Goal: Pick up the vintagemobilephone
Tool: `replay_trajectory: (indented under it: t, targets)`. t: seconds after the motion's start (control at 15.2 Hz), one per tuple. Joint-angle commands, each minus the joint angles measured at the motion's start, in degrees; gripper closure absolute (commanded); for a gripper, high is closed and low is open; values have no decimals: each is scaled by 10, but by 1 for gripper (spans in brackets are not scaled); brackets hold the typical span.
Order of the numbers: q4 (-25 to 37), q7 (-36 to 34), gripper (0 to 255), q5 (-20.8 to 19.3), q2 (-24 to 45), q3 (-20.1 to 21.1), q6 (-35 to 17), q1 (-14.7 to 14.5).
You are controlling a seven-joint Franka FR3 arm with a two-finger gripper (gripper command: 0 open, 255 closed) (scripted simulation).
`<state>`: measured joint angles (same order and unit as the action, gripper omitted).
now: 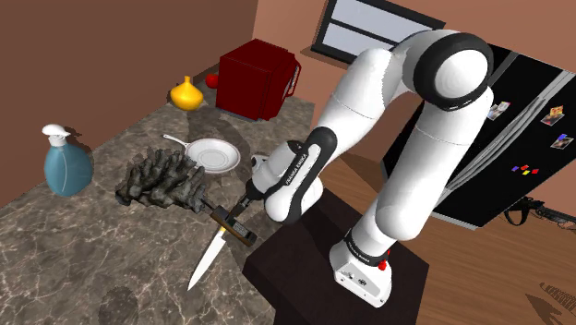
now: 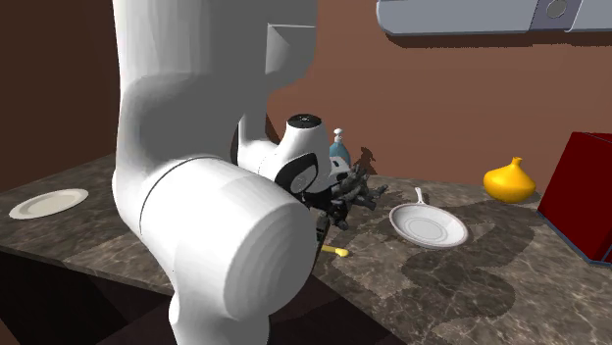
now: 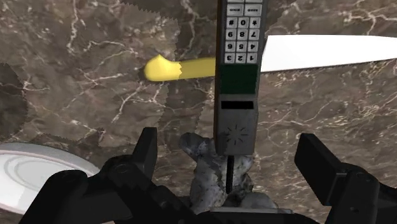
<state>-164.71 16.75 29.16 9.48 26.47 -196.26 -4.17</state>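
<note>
A bulky white robot arm is filling the foreground of a dark veined marble counter, its black gripper hanging near a grey knobbly lump and a blue spray bottle. A round white plate is lying at the left. A white handled pan, a yellow gourd-shaped vessel and a dark red box are sitting to the right.

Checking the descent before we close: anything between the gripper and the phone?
Nothing covers the phone; the open gripper straddles it from above. A grey lumpy object sits at its antenna end, and a knife crosses underneath it.
</note>
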Motion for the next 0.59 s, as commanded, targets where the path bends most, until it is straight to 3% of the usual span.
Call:
replay_trajectory:
  t: [0.0,0.13,0.53]
  targets:
    - [28,33,0,10,82,-20,-70,-36]
    - [60,44,0,-1,154,-31,-124,-49]
    - [83,45,0,-21,222,-41,-168,-49]
